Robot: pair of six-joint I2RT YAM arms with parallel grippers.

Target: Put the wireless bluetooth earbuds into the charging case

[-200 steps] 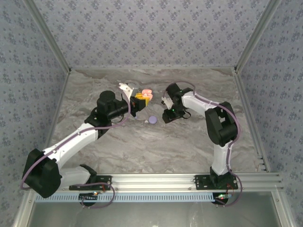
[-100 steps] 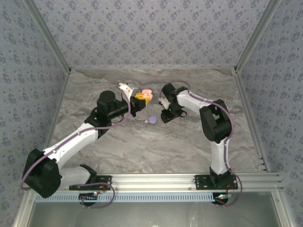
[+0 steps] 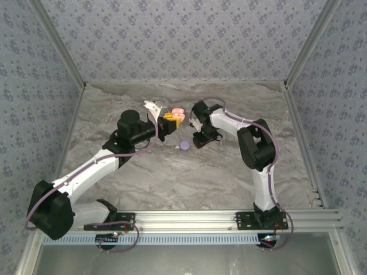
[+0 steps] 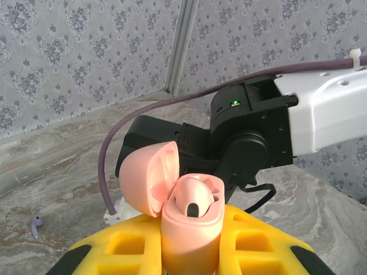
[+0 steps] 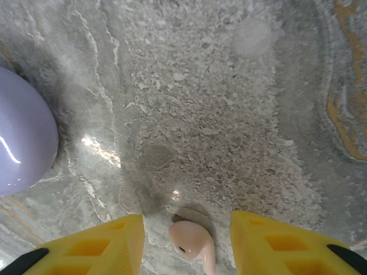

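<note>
Mid-pickup, the half-open, empty right fingers (image 5: 275,243) straddle the pink earbud (image 5: 192,243) and should close next; left fingers (image 4: 258,243) clamp the open charging case (image 4: 192,220).

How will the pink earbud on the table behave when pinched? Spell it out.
Earbud looks small, rounded and glossy, so it may slip from the right gripper. Probably rigid and light; a nudge could roll it.

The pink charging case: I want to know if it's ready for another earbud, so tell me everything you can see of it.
The pink charging case is smooth pale plastic with rounded edges. It stands roughly upright, clamped between the left gripper's yellow fingers. Its hinged lid is swung open to one side. One pink earbud sits inside; the hollow beside it looks empty.
</note>
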